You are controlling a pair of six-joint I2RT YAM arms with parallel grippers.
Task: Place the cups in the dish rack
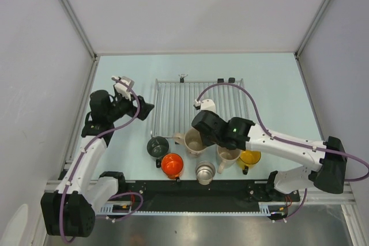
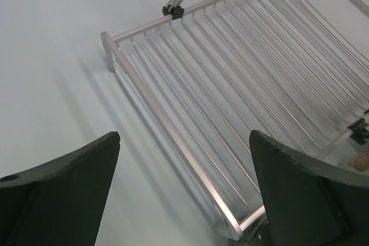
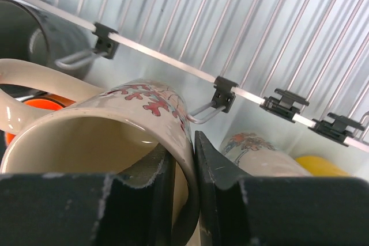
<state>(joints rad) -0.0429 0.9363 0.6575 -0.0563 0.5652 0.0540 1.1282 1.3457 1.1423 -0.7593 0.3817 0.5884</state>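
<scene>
The silver wire dish rack (image 1: pixel 173 105) lies flat at mid table with no cups on it. Six cups stand in front of it: dark grey-green (image 1: pixel 157 146), orange (image 1: pixel 172 165), steel (image 1: pixel 205 171), cream (image 1: pixel 193 141), a second cream (image 1: pixel 228 156), yellow (image 1: pixel 250 158). My right gripper (image 1: pixel 203 132) is shut on the rim of the cream cup (image 3: pixel 115 142), one finger inside and one outside, at the rack's near edge (image 3: pixel 173 61). My left gripper (image 1: pixel 140 108) is open and empty beside the rack's left side (image 2: pixel 173 136).
White enclosure walls and metal posts bound the table on three sides. Small black clips (image 3: pixel 223 93) and wire hooks sit along the rack's near bar. A black rail (image 1: pixel 190 197) runs along the table's near edge in front of the cups.
</scene>
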